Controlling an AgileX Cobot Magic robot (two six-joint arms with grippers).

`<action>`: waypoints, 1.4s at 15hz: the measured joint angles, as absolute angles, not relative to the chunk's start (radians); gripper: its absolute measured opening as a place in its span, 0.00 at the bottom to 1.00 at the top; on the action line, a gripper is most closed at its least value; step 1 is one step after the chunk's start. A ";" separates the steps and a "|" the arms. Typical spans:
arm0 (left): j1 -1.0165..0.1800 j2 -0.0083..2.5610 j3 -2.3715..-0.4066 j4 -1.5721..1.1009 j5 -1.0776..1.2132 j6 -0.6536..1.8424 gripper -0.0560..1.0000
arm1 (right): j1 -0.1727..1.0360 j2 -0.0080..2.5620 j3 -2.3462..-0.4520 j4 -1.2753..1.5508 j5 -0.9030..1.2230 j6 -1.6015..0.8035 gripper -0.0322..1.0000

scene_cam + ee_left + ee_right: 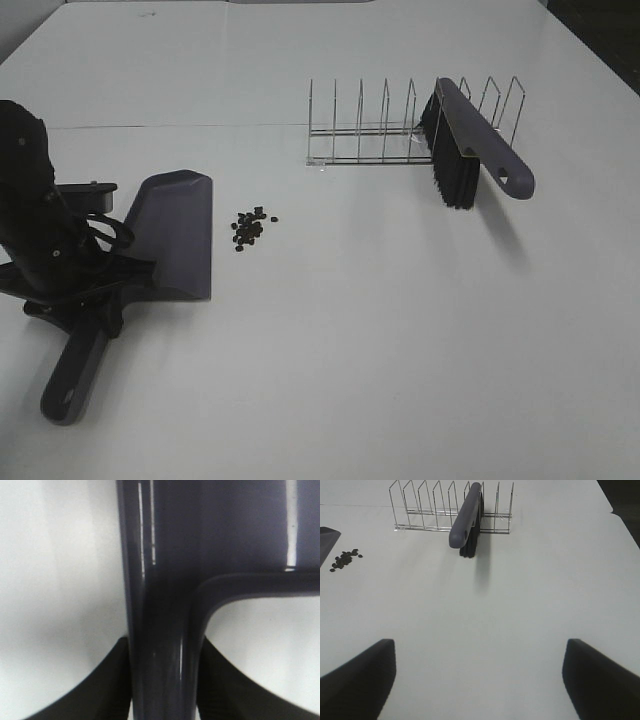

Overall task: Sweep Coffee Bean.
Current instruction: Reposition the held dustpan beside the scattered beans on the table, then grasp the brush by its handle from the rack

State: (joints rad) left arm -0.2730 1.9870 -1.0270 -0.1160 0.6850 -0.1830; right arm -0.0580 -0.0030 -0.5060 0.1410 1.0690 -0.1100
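The coffee beans [250,227] lie in a small dark cluster on the white table, just right of the blade of the grey dustpan [175,235]. My left gripper [85,300] is shut on the dustpan's handle [160,630], and the pan lies flat on the table. In the left wrist view the black fingers [107,690] sit on either side of the handle. The grey brush [470,145] with black bristles leans in the wire rack [360,130]. My right gripper [480,680] is open and empty, well short of the brush [467,520]. The beans also show in the right wrist view [345,560].
The wire rack [425,510] stands at the back of the table, with the brush in one of its right-hand slots. A corner of the dustpan [327,537] shows beside the beans. The table's dark right edge [625,515] is well away from the rack.
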 joint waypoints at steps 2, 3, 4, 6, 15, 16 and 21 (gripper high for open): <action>-0.273 1.987 -1.027 -0.118 0.680 -0.195 0.38 | -0.058 -0.003 -0.506 0.145 1.069 -0.110 0.80; -0.273 1.987 -1.027 -0.119 0.679 -0.197 0.38 | -0.058 -0.003 -0.506 0.147 1.069 -0.110 0.80; -0.273 1.987 -1.027 -0.119 0.679 -0.198 0.38 | -0.058 -0.003 -0.506 0.151 1.069 -0.110 0.80; -0.273 1.987 -1.027 -0.119 0.677 -0.211 0.38 | -0.058 -0.003 -0.506 0.165 1.069 -0.110 0.80; -0.273 1.829 -1.027 -0.097 0.691 -0.237 0.38 | -0.058 -0.003 -0.506 0.167 1.069 -0.110 0.79; -0.273 1.827 -1.027 -0.093 0.714 -0.239 0.38 | -0.058 -0.001 -0.506 0.167 1.068 -0.110 0.78; -0.273 1.827 -1.027 -0.085 0.720 -0.239 0.38 | -0.048 0.200 -0.553 0.170 0.927 -0.116 0.75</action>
